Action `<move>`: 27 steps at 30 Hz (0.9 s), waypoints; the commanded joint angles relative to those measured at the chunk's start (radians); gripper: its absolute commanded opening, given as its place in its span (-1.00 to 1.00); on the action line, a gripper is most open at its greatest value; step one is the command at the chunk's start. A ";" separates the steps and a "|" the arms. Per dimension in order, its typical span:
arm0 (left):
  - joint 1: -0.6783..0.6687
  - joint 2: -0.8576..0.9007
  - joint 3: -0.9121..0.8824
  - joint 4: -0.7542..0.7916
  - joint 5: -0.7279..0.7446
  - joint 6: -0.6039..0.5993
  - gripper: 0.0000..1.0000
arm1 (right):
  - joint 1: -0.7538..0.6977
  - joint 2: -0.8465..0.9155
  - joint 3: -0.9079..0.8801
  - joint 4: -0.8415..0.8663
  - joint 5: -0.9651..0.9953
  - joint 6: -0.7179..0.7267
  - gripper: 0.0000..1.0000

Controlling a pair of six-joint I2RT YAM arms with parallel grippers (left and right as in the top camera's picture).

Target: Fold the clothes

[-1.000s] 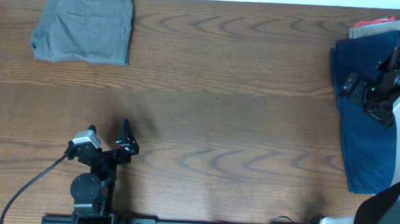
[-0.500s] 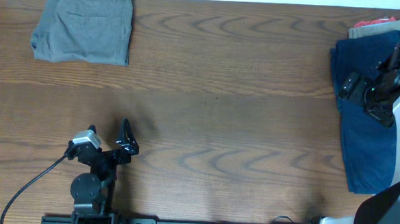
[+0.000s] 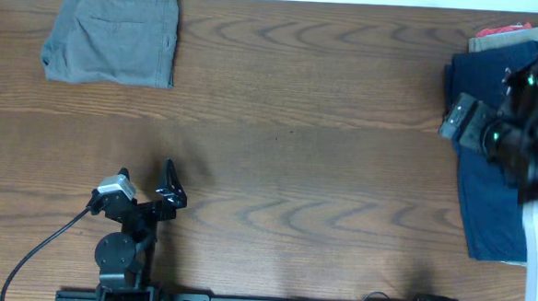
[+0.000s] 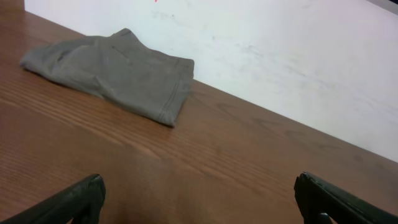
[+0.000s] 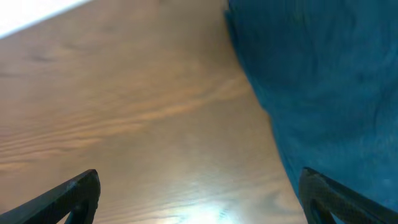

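A folded grey pair of shorts (image 3: 114,32) lies at the table's far left corner; it also shows in the left wrist view (image 4: 112,71). A navy blue pair (image 3: 488,194) lies spread at the right edge, seen also in the right wrist view (image 5: 329,87). Tan and red-orange cloth (image 3: 510,34) pokes out behind it. My left gripper (image 3: 168,184) is open and empty, resting low near the front left. My right gripper (image 3: 464,119) is open and empty, hovering over the navy pair's left edge.
The brown wooden table (image 3: 288,142) stretches between the two piles. A white wall (image 4: 280,50) runs along the far edge. A black cable (image 3: 42,249) trails from the left arm's wrist towards the front left.
My right arm has lifted and swung towards the camera, its gripper now over the navy pair's left edge. The left arm and the grey shorts have not moved.
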 commanded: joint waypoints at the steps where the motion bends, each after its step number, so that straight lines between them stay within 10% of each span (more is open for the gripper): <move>1: -0.002 -0.006 -0.016 -0.037 -0.026 0.024 0.95 | 0.041 -0.086 -0.001 -0.001 0.006 -0.012 0.99; 12: -0.002 -0.006 -0.016 -0.037 -0.026 0.024 0.95 | 0.052 -0.375 -0.092 0.121 0.005 -0.016 0.99; 20: -0.002 -0.006 -0.016 -0.037 -0.026 0.024 0.96 | 0.070 -0.739 -0.618 0.629 -0.190 -0.014 0.99; 27: -0.002 -0.006 -0.016 -0.037 -0.026 0.024 0.95 | 0.089 -0.986 -0.927 0.733 -0.185 0.004 0.98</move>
